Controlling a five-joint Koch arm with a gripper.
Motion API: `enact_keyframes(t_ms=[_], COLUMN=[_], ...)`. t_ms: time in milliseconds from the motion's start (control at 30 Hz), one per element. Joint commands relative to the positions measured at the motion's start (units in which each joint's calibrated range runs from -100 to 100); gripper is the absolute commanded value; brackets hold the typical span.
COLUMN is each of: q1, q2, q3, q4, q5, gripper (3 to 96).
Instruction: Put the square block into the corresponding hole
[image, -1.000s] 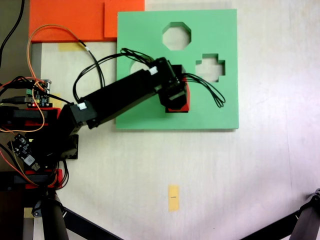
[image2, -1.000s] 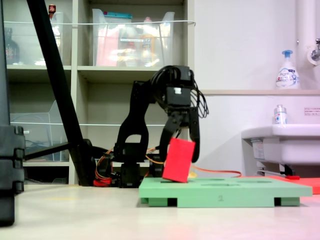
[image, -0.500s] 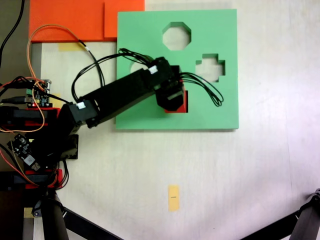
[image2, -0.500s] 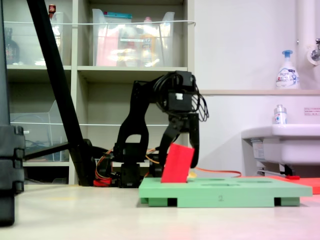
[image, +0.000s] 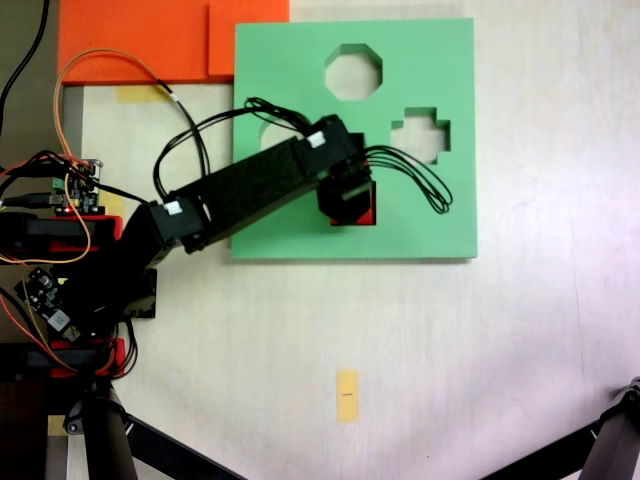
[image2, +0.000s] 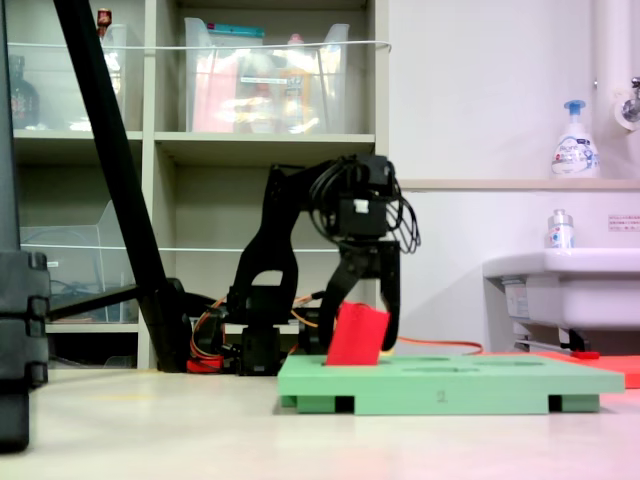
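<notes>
— Where did my first exterior view sit?
— You had it overhead, looking straight down on the desk (image: 520, 330) and green foam board (image: 290, 70).
— And the second exterior view?
— Low at desk level, side-on, close. Both shared the board (image2: 450, 382) and arm (image2: 275, 250).

A bright red square block (image2: 357, 335), a plain green foam board (image: 300, 80), a black gripper (image2: 365, 305).

I am showing a black arm (image: 250, 190) with little white stickers, looping black wires (image: 405, 175), thin orange wires, and red parts at my base (image: 60, 235).
</notes>
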Motion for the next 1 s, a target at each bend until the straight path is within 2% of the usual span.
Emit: enact_keyframes(t_ms=[33,100,133,167,200,233,333,367,433,500,667,867,1000], q1=[-0.78,-1.03,-1.07,-1.07,-1.07,-1.07,-1.07,-1.07,-1.07,-1.07,-1.03,-1.12,-1.86], q2=[1.94,3.48,4.04,4.46,5.29,5.43,5.57,5.43,5.43,5.15,-3.09,-25.57,-38.98], q3=[-0.11,-0.11,-0.11,-0.11,-0.11,-0.11,-0.01,-0.01,0.09,0.39,4.18,9.07,19.33], q4=[-2.06,-2.06,-2.06,-2.06,-2.06,-2.06,-2.06,-2.06,-2.06,-2.06,-2.06,-2.06,-2.06], q5=[-0.78,-1.03,-1.03,-0.98,-0.98,-1.03,-1.86,-1.95,-3.61,-4.44,-5.32,-8.40,-16.65], gripper=[19.3,24.0,29.1,38.1,52.5,59.2,60.7,64.1,77.7,85.0,86.0,85.7,85.6])
